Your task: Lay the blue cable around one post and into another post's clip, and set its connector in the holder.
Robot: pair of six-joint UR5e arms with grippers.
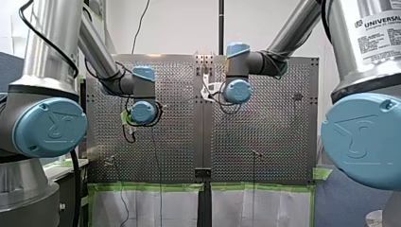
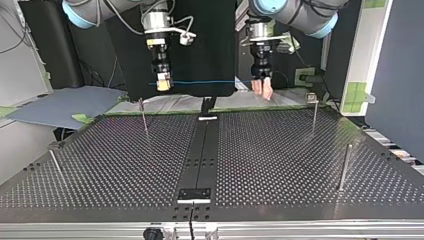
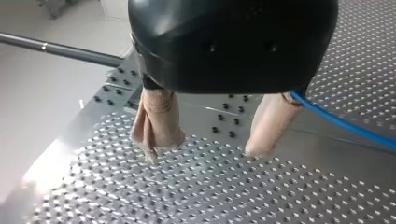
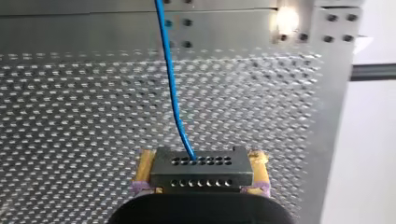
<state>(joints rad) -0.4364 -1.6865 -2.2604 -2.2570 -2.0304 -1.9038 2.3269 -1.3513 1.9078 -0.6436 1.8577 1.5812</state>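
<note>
Top view, worktop [image 2: 280, 165] edge nearest the camera: black bracket [image 2: 195, 194] on the centre strip, probably the holder; connector not yet in it. Thin posts [image 2: 344, 167] stand further in, toward both side edges; no cable on any. Over the far edge, the right gripper [image 2: 163, 86] has its jaws clamped on the connector [image 4: 201, 170]. The blue cable [image 2: 210, 82] runs straight across to the left gripper [image 2: 263, 93]. The left jaws are apart with nothing between them. The cable passes outside one beige finger [image 3: 268, 126]; can't tell if it's caught there. It's held high, likely to clear the posts. Routing not begun.
</note>
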